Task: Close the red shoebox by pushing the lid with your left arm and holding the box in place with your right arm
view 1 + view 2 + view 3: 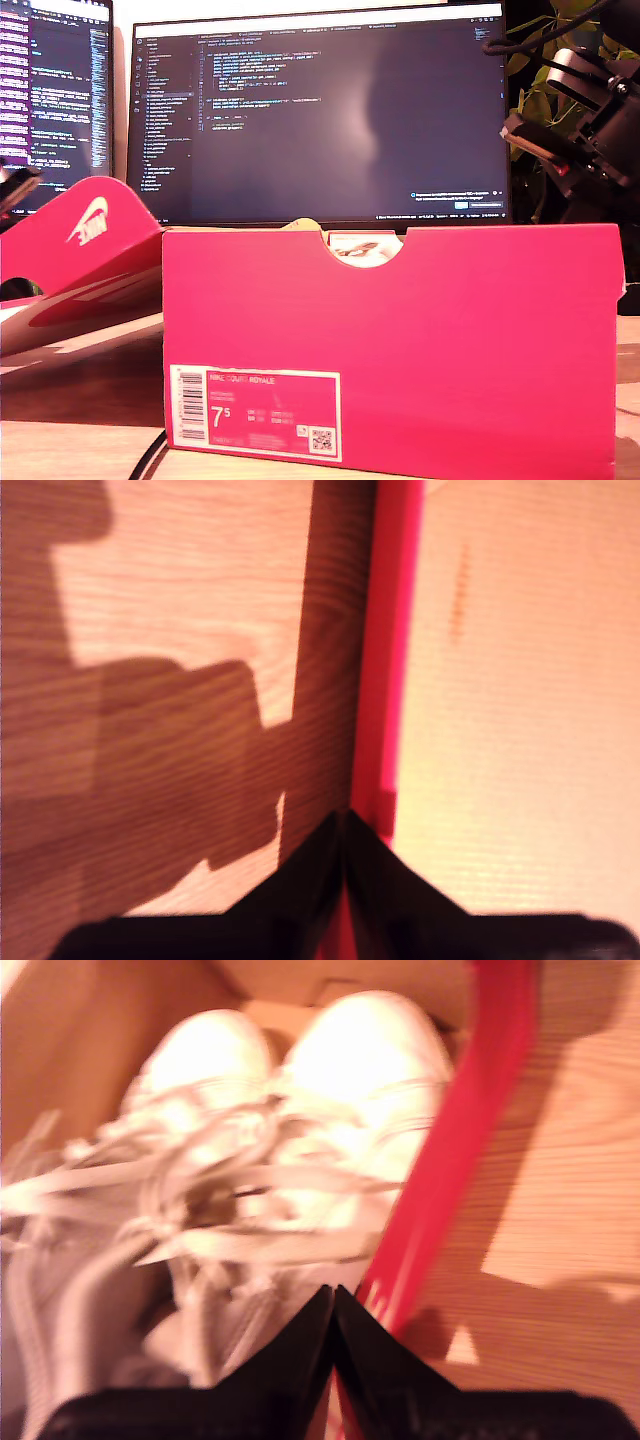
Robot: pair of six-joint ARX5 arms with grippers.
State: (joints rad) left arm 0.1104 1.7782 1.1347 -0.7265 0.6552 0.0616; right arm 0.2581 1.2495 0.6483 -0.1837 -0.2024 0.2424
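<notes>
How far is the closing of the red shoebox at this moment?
Nothing looks done yet: the lid is open, leaning back at the exterior view's left. In hand: my first gripper, shut, sits at the lid's red edge; my second gripper, shut, sits at the box wall beside the white shoes. Pushing the lid down remains.

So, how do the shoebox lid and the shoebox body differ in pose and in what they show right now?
The shoebox lid lies open and tilted at the exterior view's left; the shoebox body stands upright on the wooden table. The lid bears a white swoosh logo; the body bears a white-framed size label reading 7.5. The lid's inside is plain cardboard; the body holds white sneakers. Both are red outside.
</notes>
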